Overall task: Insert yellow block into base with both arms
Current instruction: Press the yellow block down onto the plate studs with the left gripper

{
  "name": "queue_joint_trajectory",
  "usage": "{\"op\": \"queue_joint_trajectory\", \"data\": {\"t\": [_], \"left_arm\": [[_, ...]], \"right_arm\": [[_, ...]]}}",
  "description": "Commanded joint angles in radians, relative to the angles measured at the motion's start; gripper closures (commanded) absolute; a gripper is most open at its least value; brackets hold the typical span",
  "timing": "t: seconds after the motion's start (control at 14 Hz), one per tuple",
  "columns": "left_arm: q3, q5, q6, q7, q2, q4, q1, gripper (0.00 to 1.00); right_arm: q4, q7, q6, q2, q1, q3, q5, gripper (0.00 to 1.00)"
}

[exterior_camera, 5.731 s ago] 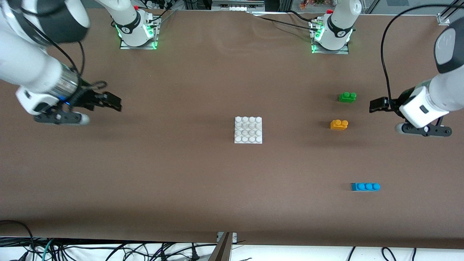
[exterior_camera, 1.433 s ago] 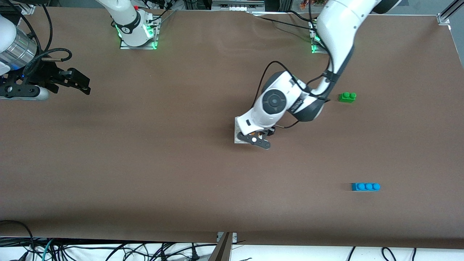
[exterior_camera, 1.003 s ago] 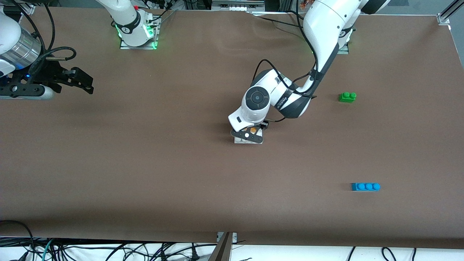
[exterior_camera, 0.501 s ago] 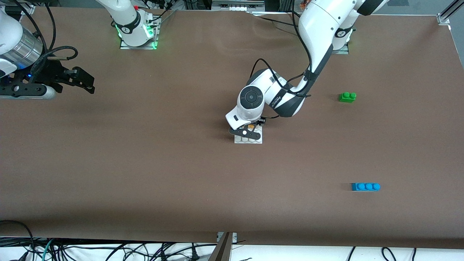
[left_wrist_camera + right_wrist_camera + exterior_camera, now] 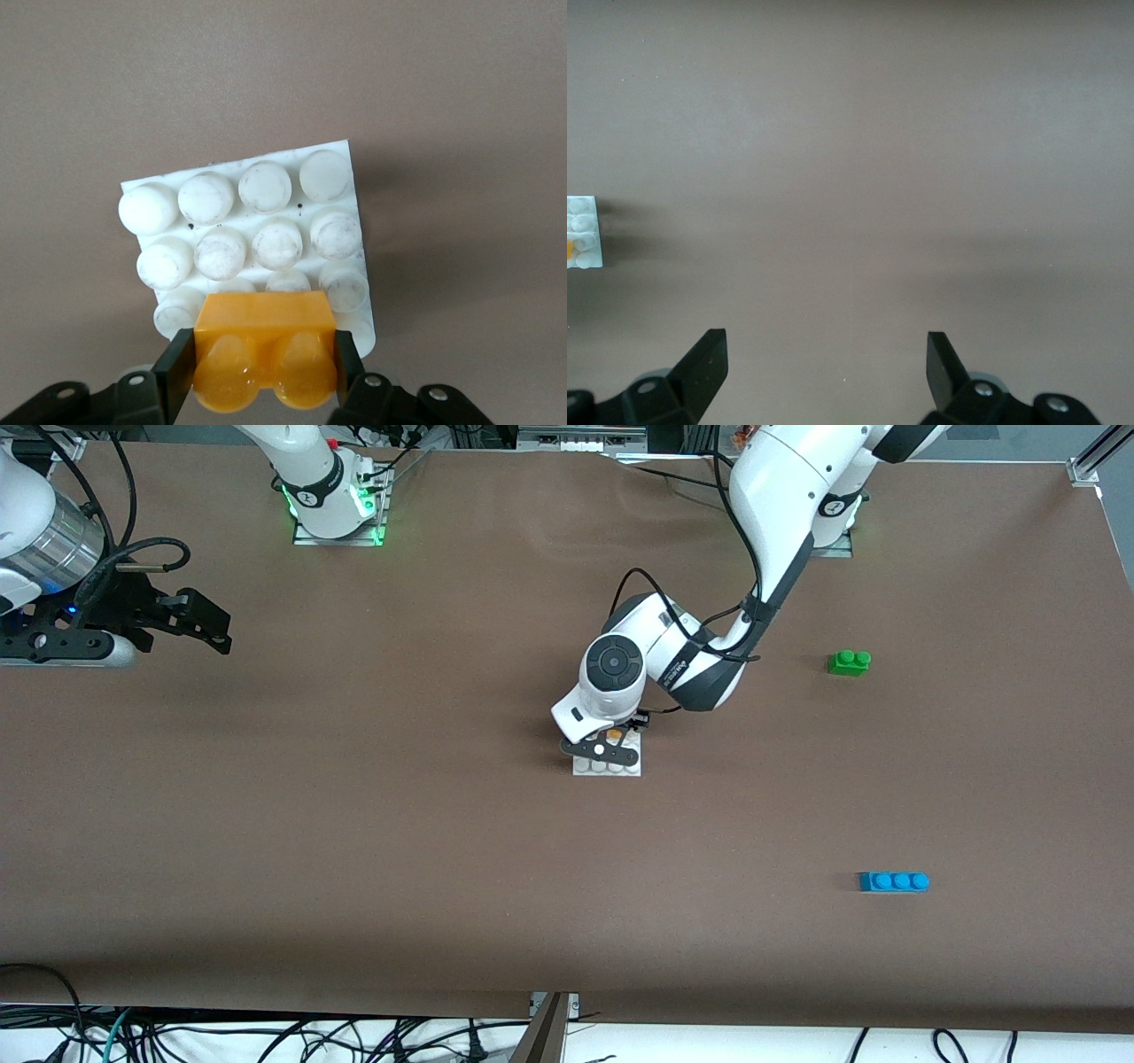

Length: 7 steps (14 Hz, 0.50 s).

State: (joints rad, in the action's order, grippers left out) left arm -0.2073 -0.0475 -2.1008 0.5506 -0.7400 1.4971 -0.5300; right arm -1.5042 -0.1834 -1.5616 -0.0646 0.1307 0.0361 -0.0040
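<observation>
The yellow block (image 5: pixel 264 350) is a two-stud orange-yellow brick, and my left gripper (image 5: pixel 262 372) is shut on its two ends. It sits over the edge row of studs of the white base (image 5: pixel 257 230); whether it touches them I cannot tell. In the front view the left gripper (image 5: pixel 611 737) is low over the base (image 5: pixel 620 768) at mid-table, and only a sliver of the yellow block (image 5: pixel 614 735) shows. My right gripper (image 5: pixel 213 627) waits open and empty above the table at the right arm's end; in its wrist view the right gripper (image 5: pixel 827 354) has bare table between its fingers.
A green two-stud brick (image 5: pixel 849 662) lies toward the left arm's end of the table. A blue three-stud brick (image 5: pixel 893 881) lies nearer the front camera. The base (image 5: pixel 585 232) shows at the edge of the right wrist view. Brown table surface lies between.
Over the last second my left gripper, still shut on the yellow block, shifted a little across the base toward the right arm's end, then held still. The right arm barely moved.
</observation>
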Motion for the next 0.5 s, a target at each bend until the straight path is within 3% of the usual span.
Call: {"op": "queue_joint_trajectory", "data": {"t": [0.0, 0.43], "left_arm": [[0.014, -0.011, 0.002, 0.022, -0.01, -0.012, -0.007, 0.75], [0.017, -0.017, 0.005, 0.023, -0.009, -0.012, -0.011, 0.77]], "right_arm": [[0.013, -0.007, 0.005, -0.001, 0.0, 0.001, -0.002, 0.01], [0.013, -0.008, 0.005, 0.0, 0.0, 0.002, -0.002, 0.01]]}}
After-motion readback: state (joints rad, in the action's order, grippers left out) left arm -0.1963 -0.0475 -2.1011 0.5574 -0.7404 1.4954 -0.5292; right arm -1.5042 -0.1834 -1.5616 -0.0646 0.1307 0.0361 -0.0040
